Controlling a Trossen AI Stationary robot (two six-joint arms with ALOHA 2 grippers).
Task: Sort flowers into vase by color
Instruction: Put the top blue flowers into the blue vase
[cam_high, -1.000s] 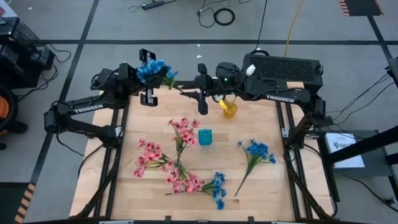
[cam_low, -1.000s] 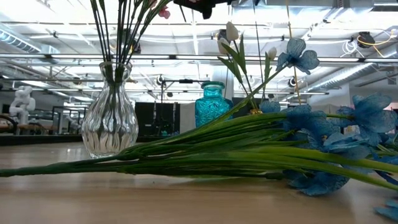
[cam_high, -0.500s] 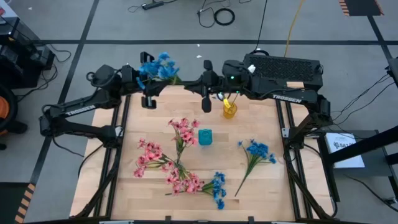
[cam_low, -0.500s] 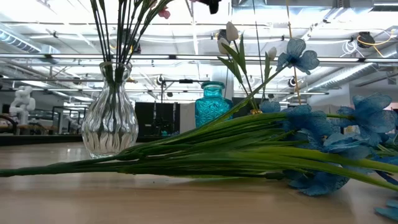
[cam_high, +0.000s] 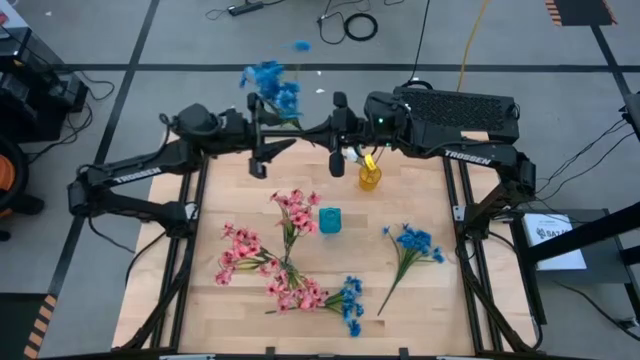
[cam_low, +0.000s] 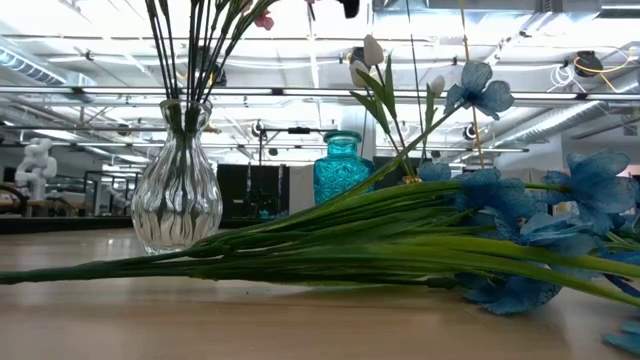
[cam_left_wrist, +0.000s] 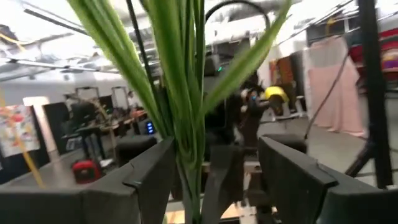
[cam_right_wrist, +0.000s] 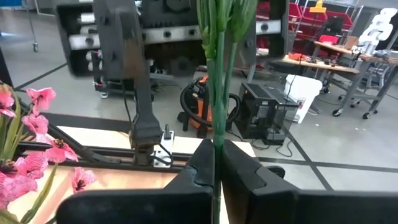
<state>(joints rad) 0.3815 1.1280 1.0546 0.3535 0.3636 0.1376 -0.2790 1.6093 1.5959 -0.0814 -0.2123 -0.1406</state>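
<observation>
With pink sprays (cam_high: 262, 262) and two blue sprays (cam_high: 410, 243) left on the table (cam_high: 240, 335), the right gripper (cam_right_wrist: 214, 163) pinches a raised blue spray's (cam_high: 272, 85) stem while the left gripper (cam_left_wrist: 214, 163) stands spread around it.

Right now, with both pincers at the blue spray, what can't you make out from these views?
- High view: where the right pincer meets the blue spray is too small to tell.
- Right wrist view: that pincer is shut on the stem, but the top edge cuts off the blossoms.
- Left wrist view: the left pincer is open around the stem; leaves hide any contact.
- Low view: both pincers lie mostly above the top edge.
</observation>
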